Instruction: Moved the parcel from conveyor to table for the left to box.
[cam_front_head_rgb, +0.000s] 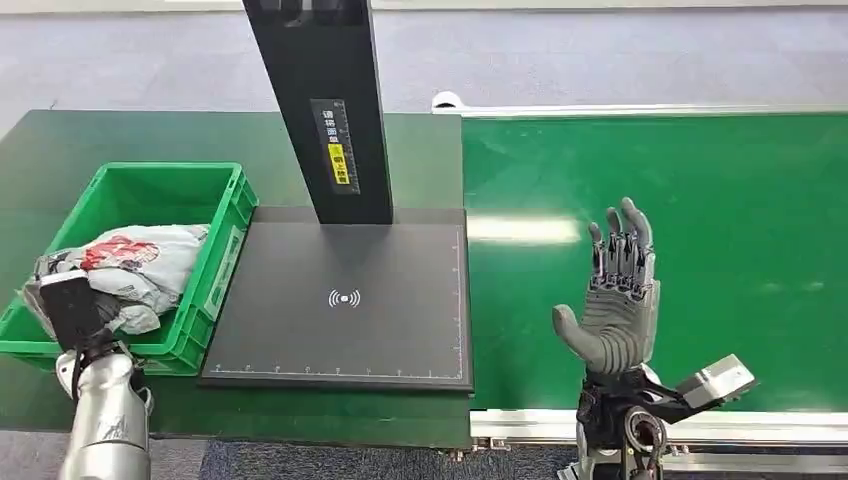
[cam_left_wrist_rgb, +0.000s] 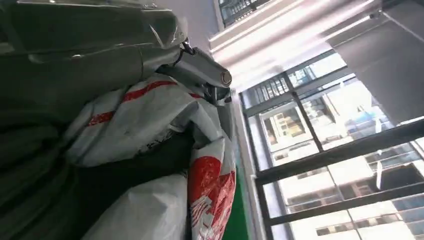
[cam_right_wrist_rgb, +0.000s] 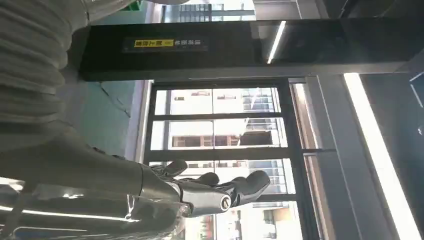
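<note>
A green plastic bin (cam_front_head_rgb: 216, 215) sits on the dark green table (cam_front_head_rgb: 60, 150), at its left. In the bin lies a white plastic parcel with red print (cam_front_head_rgb: 150, 255), with the left hand (cam_front_head_rgb: 70, 305) at its near end. Just right of the bin lies a flat black scanning plate (cam_front_head_rgb: 340, 330), a black upright post (cam_front_head_rgb: 325, 110) rising from its far edge. Right of the plate runs the green conveyor belt (cam_front_head_rgb: 720, 190), and above its near part stands the right hand (cam_front_head_rgb: 618, 300), fingers spread upward, holding nothing.
</note>
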